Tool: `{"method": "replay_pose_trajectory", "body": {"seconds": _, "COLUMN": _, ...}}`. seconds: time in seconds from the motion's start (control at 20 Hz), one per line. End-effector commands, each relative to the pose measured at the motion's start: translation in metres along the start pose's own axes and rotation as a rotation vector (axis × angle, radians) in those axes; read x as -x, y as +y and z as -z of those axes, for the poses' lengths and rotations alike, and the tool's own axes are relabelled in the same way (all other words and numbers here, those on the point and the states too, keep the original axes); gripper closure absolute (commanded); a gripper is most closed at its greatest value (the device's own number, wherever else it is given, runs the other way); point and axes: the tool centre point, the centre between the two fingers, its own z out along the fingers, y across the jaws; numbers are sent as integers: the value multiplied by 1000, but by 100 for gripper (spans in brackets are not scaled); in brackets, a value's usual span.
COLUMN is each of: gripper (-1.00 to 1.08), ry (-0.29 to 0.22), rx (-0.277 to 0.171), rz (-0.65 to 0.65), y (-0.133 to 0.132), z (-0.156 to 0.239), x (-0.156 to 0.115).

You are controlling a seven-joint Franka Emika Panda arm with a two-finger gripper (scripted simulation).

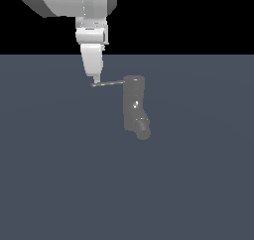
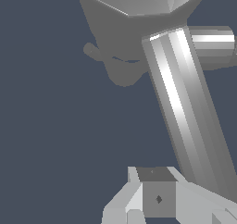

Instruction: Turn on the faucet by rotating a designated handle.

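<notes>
**Fingertip at the rod's free end: a slip is the main risk**

The gripper [image 1: 94, 78] comes down with its pointed tip right at the free end of the handle [image 1: 106, 84], so contact sits at the very last part of the rod. Judging from that, a sideways push could slide off the end and leave the handle barely turned. Pressing downward instead of around the column would load the rod without rotating it. In the wrist view the handle [image 2: 185, 112] passes close beside the gripper [image 2: 159, 204], but whether they touch is unclear. I cannot tell if the fingers are parted or closed; neither view shows a gap, and nothing appears to be clamped.

The faucet [image 1: 134, 105] is a chunky matte grey column standing on the plain blue-grey floor [image 1: 49, 184], near its middle and well away from every edge. Its rounded, knobbly spout end points toward the near edge, with small white glints on the body. The handle is a thin straight grey rod projecting from the column's top toward the exterior view's left.
</notes>
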Motion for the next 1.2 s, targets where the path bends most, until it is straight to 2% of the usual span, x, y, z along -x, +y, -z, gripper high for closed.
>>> {"method": "replay_pose_trajectory", "body": {"seconds": 0.0, "gripper": 108, "ry": 1, "rx": 4, "rz": 0, "y": 9, "z": 0, "x": 0}}
{"method": "replay_pose_trajectory", "body": {"seconds": 0.65, "gripper": 108, "ry": 1, "rx": 4, "rz": 0, "y": 45, "z": 0, "x": -1}}
{"method": "replay_pose_trajectory", "body": {"seconds": 0.7, "gripper": 108, "ry": 0, "rx": 1, "rz": -3, "y": 40, "z": 0, "x": -3}}
{"method": "replay_pose_trajectory", "body": {"seconds": 1.15, "gripper": 108, "ry": 1, "rx": 1, "rz": -3, "y": 63, "z": 0, "x": -25}}
